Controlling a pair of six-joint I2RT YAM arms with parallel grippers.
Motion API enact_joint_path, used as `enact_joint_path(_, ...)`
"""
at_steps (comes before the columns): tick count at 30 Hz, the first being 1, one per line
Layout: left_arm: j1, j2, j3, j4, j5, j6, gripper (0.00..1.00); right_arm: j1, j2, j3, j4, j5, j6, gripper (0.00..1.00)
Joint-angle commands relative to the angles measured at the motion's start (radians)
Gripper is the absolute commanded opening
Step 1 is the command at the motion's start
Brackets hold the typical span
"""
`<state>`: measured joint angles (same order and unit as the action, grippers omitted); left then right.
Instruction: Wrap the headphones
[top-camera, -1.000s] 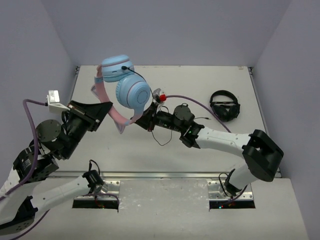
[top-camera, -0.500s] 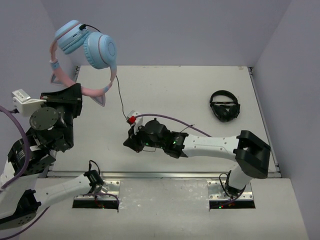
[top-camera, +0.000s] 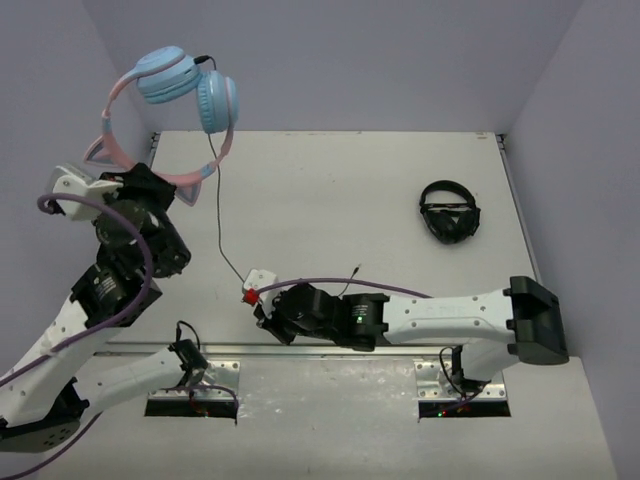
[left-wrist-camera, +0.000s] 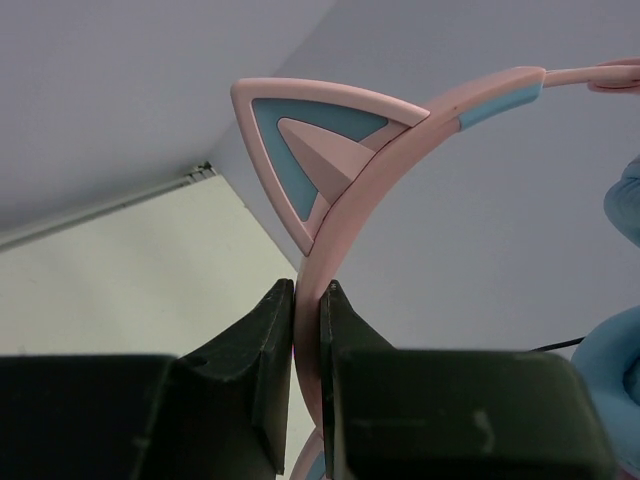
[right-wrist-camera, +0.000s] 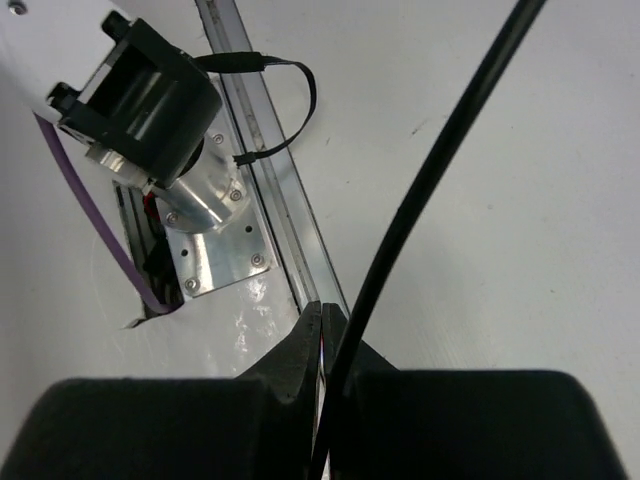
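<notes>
The headphones (top-camera: 190, 90) have a pink headband with cat ears and light-blue cups, and they hang high over the table's far left corner. My left gripper (top-camera: 150, 183) is shut on the pink headband (left-wrist-camera: 345, 200) just below a cat ear (left-wrist-camera: 310, 130). The thin black cable (top-camera: 221, 215) runs from a cup down to my right gripper (top-camera: 263, 314), low near the table's front edge. In the right wrist view the right gripper (right-wrist-camera: 322, 312) is shut, and the cable (right-wrist-camera: 430, 170) runs down into its jaws. The cable's free end (top-camera: 355, 270) trails right on the table.
All-black headphones (top-camera: 449, 212) lie at the table's right side. A metal rail (right-wrist-camera: 270, 200) and the left arm's base mount (right-wrist-camera: 150, 100) sit at the front edge, right by the right gripper. Walls enclose the table at the left, back and right.
My left gripper has lifted the headphones up and to the left. My right gripper has moved toward the front edge along the cable, which now hangs straighter.
</notes>
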<state>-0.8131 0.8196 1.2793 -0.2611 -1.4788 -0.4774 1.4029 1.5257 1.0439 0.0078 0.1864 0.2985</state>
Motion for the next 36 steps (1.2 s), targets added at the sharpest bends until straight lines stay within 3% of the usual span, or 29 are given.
enact_joint_path(1,0.081,0.071,-0.006,0.154,0.061,0.122,0.0,0.045,-0.097,0.001,-0.038,0.08,-0.056,0.01)
enact_joint_path(4,0.15,0.114,-0.011,0.096,0.17,0.086,0.0,0.09,-0.163,-0.013,-0.066,0.134,-0.078,0.01)
enact_joint_path(10,0.184,0.174,-0.04,0.028,0.303,0.036,0.0,0.093,-0.288,-0.088,-0.091,0.226,-0.09,0.01)
enact_joint_path(13,0.184,0.155,-0.015,-0.024,0.388,-0.03,0.0,0.061,-0.306,-0.157,-0.082,0.233,-0.072,0.22)
enact_joint_path(15,0.184,0.15,0.026,-0.094,0.442,-0.065,0.0,0.036,-0.329,-0.243,-0.056,0.194,-0.016,0.52)
enact_joint_path(17,0.183,0.15,0.089,-0.17,0.517,-0.085,0.0,-0.004,-0.386,-0.315,0.03,0.099,0.039,0.76)
enact_joint_path(18,0.181,0.145,0.1,-0.179,0.573,-0.089,0.0,-0.028,-0.407,-0.378,0.085,0.069,0.054,0.83)
enact_joint_path(19,0.181,0.141,0.118,-0.214,0.593,-0.093,0.01,-0.044,-0.45,-0.401,0.109,0.023,0.085,0.98)
enact_joint_path(23,0.183,0.095,0.117,-0.273,0.724,-0.121,0.0,-0.133,-0.556,-0.458,0.162,-0.01,0.117,0.99)
enact_joint_path(30,0.183,0.052,0.137,-0.351,0.897,-0.142,0.0,-0.32,-0.654,-0.323,0.104,-0.034,0.005,0.98)
enact_joint_path(33,0.183,0.044,0.146,-0.369,0.96,-0.15,0.0,-0.377,-0.596,-0.222,0.069,-0.016,-0.057,0.94)
enact_joint_path(36,0.183,0.036,0.153,-0.391,0.976,-0.158,0.0,-0.473,-0.523,-0.136,0.038,-0.091,-0.079,0.78)
